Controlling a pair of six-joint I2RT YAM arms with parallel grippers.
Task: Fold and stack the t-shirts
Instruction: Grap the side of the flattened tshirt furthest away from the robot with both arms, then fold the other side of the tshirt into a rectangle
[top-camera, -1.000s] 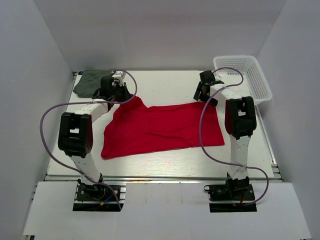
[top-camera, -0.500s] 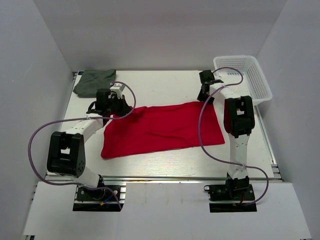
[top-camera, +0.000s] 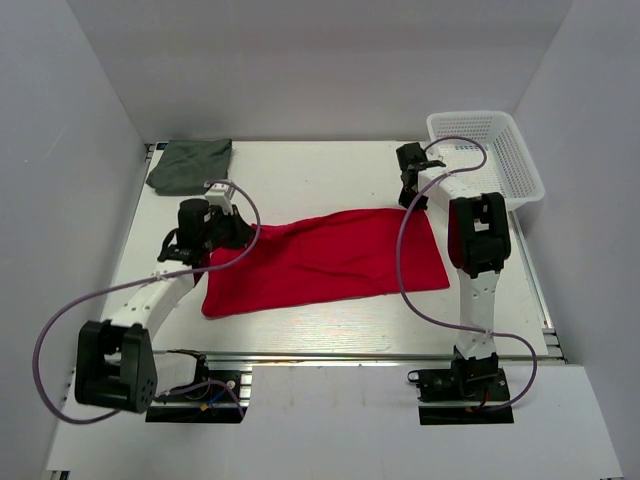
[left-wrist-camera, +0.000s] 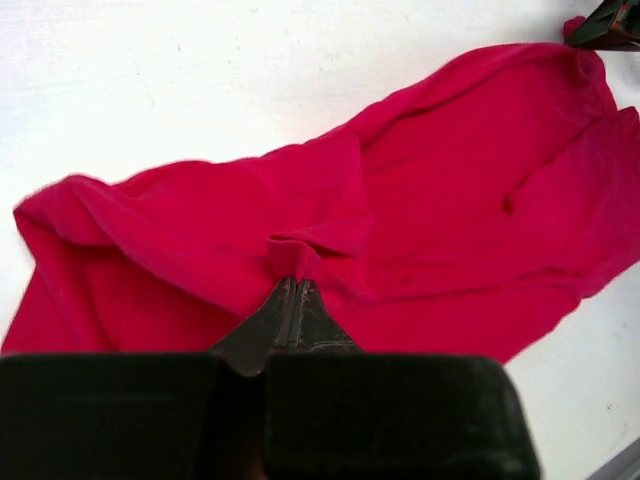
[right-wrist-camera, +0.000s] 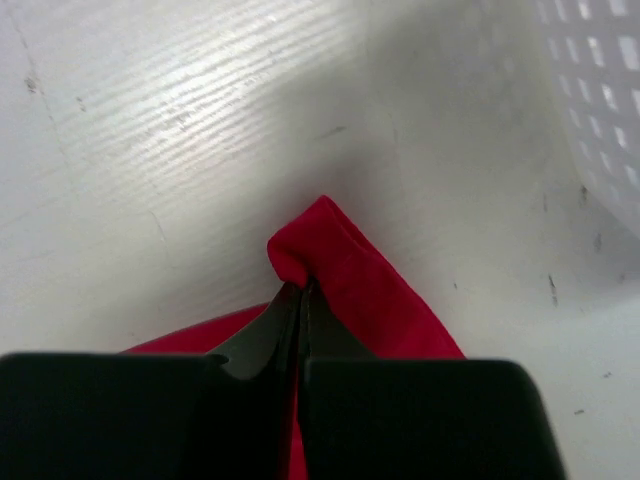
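White plain walls (top-camera: 330, 70) box in a pale wood-grain table (top-camera: 330, 170), seen from above and behind the arm bases.

Red t-shirt (top-camera: 330, 255) lies mostly flat across the middle of the table, long side running left to right. Its near edge sits close to the table's near edge. Plain cloth, wrinkled and bunched toward the left end.

Left gripper (top-camera: 238, 234) is at the shirt's far-left end. In the left wrist view its jaws are pressed together (left-wrist-camera: 293, 287) with a small fold of red cloth (left-wrist-camera: 330, 210) pinched up at the tips. Right arm's dark fingertips show at that view's top right, on the shirt's opposite corner.

Right gripper (top-camera: 416, 204) is on the shirt's far-right corner. In the right wrist view its jaws are closed tight (right-wrist-camera: 301, 290) on that red corner (right-wrist-camera: 350, 275), which pokes up past the tips.

Grey-green t-shirt (top-camera: 190, 163) lies folded in a flat rectangle at the table's far-left corner, well apart from the red one and touched by neither gripper.

White mesh basket (top-camera: 520, 170) sits at the far-right corner, hanging past the right edge; its wall (right-wrist-camera: 600, 90) shows just beside the right gripper.

Purple cable (top-camera: 60, 300) loops off each arm.
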